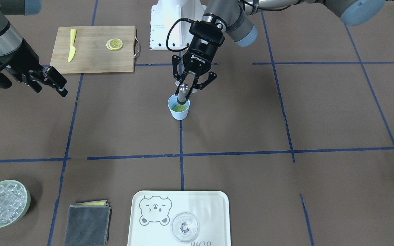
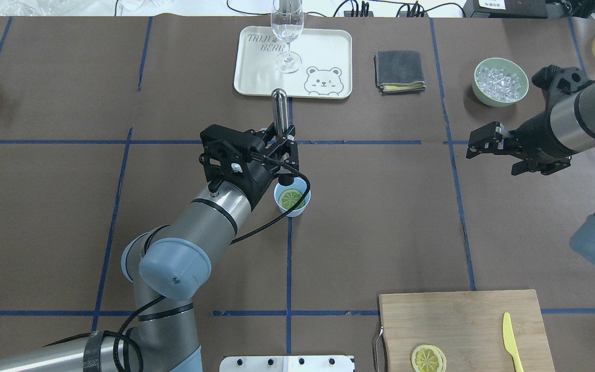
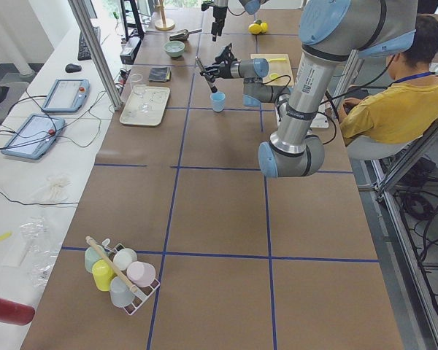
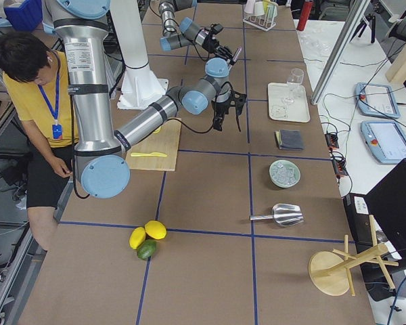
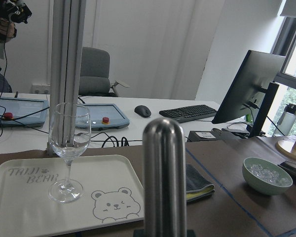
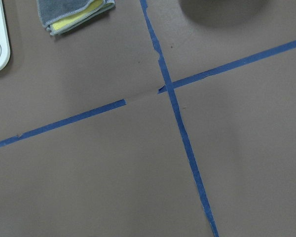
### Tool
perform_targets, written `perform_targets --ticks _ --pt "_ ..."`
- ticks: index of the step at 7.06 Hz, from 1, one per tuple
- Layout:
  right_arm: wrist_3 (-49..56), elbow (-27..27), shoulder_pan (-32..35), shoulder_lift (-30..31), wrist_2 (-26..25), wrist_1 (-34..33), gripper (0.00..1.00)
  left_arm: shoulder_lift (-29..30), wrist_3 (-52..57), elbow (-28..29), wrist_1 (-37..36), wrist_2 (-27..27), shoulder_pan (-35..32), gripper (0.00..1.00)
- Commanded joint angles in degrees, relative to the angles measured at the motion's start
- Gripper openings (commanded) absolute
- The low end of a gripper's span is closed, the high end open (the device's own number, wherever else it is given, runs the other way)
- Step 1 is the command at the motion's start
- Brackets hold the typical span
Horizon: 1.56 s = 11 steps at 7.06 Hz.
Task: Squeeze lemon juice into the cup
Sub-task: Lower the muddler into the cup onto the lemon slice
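Observation:
The light-blue cup (image 1: 180, 115) stands at the table's middle, and it also shows in the overhead view (image 2: 298, 208). A lemon slice (image 1: 179, 108) with a spoked cut face lies flat inside it (image 2: 291, 198). My left gripper (image 1: 186, 87) hangs just above the cup, shut on an upright steel muddler (image 1: 182, 93) whose lower end is still above the cup's rim. The muddler's rounded top shows in the left wrist view (image 5: 164, 173). My right gripper (image 1: 58, 87) hovers empty far to the side (image 2: 475, 144), with its fingers wide open.
A wooden cutting board (image 1: 94, 51) carries a second lemon slice (image 1: 114, 44) and a yellow knife (image 1: 71, 45). A white bear tray (image 1: 156, 225) holds a clear glass (image 1: 184, 227). A green bowl of ice (image 1: 3, 204) and a folded grey cloth (image 1: 87, 223) sit beside it.

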<state>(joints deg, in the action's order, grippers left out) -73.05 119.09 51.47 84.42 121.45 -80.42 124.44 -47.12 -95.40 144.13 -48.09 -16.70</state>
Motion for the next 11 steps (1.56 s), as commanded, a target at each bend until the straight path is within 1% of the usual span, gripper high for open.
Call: perform_targets --ticks 1,3,4,5,6,9,11 --pt "0.01 0.0 0.04 0.04 0.1 0.0 1.0 0.71 0.01 0.83 0.1 3.44 1.58 0.0" --pt "-0.07 0.0 0.04 0.04 0.28 0.0 1.0 1.94 1.31 2.93 0.28 6.15 2.02 0.0" --pt "-0.07 -0.09 0.04 0.04 0.37 -0.09 1.0 2.56 2.11 3.38 0.28 6.34 2.37 0.0" --pt "-0.07 -0.09 -0.05 0.04 0.37 -0.09 1.0 2.3 3.42 3.73 0.28 8.78 3.16 0.0" --pt "-0.07 -0.17 0.04 0.04 0.89 -0.09 1.0 2.65 5.52 5.21 0.45 13.24 4.99 0.0" --pt "-0.16 -0.18 0.12 0.04 1.51 -0.09 1.0 3.17 5.46 5.4 1.42 13.81 6.24 0.0" --pt "-0.16 -0.09 0.12 0.04 1.51 -0.09 1.0 4.58 5.19 7.15 1.51 13.9 6.68 0.0"
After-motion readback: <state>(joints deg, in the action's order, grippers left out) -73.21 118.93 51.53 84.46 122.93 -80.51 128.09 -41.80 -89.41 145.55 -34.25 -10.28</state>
